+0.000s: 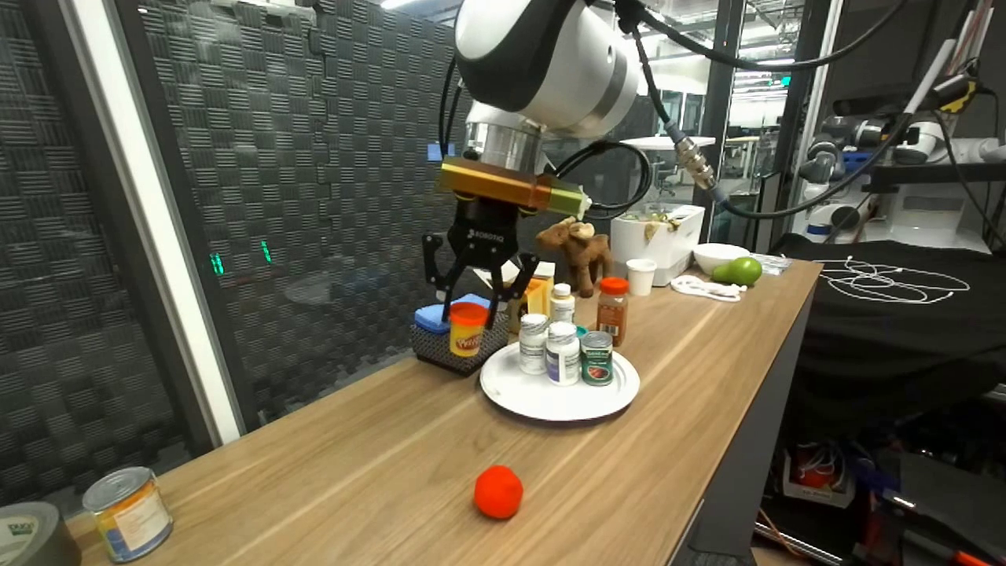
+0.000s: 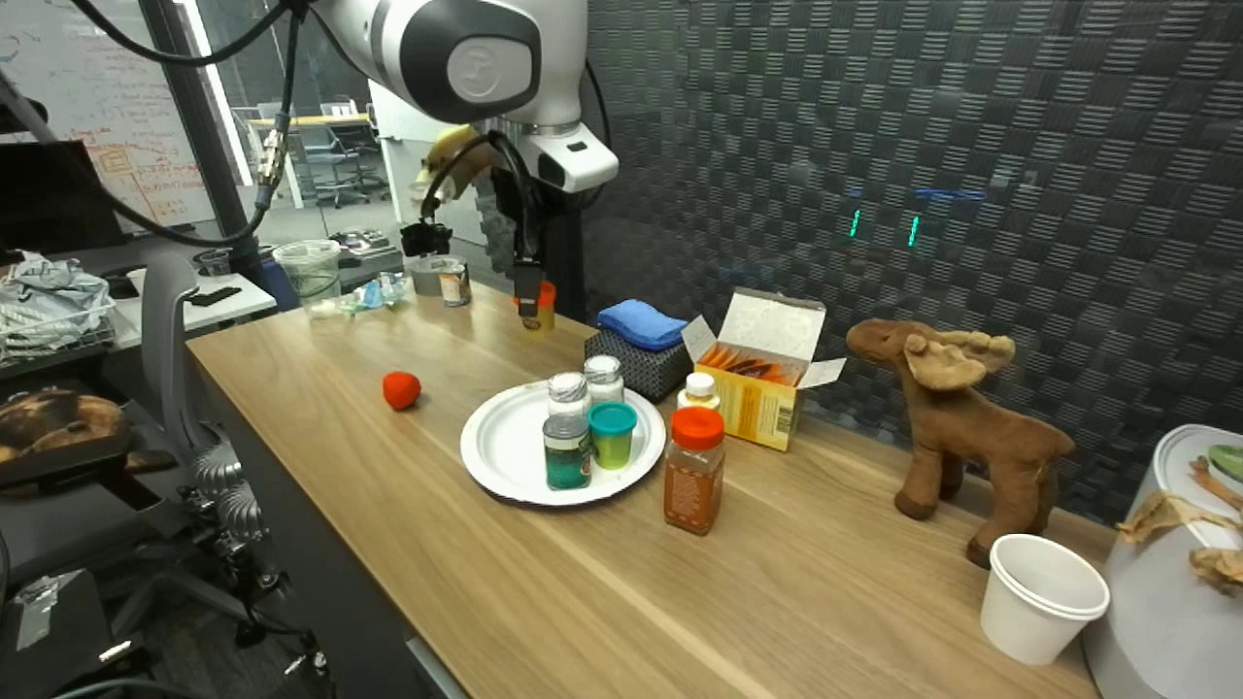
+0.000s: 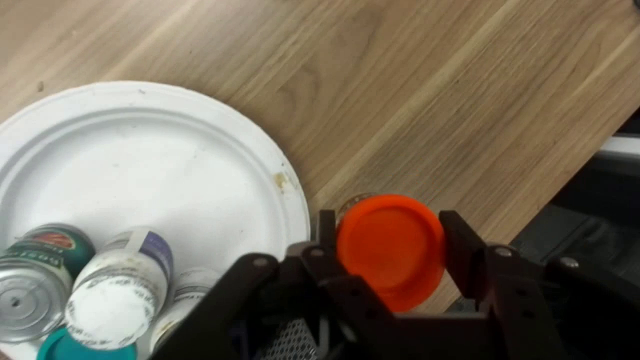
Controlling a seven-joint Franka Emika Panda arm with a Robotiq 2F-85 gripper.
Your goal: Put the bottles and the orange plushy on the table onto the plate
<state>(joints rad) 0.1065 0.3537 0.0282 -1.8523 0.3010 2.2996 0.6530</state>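
Bottles (image 1: 563,358) partly done imo: two on the plate (image 1: 546,402) near the claw (image 1: 469,317), which's gripping an orange-lidded tub (image 3: 391,246); orange plushy (image 1: 498,492), farther off, still to go.

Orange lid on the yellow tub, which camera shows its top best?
The wrist view: the orange lid faces it, most of its round top visible. Both exterior views show it smaller and more side-on; in an exterior view a finger covers part.
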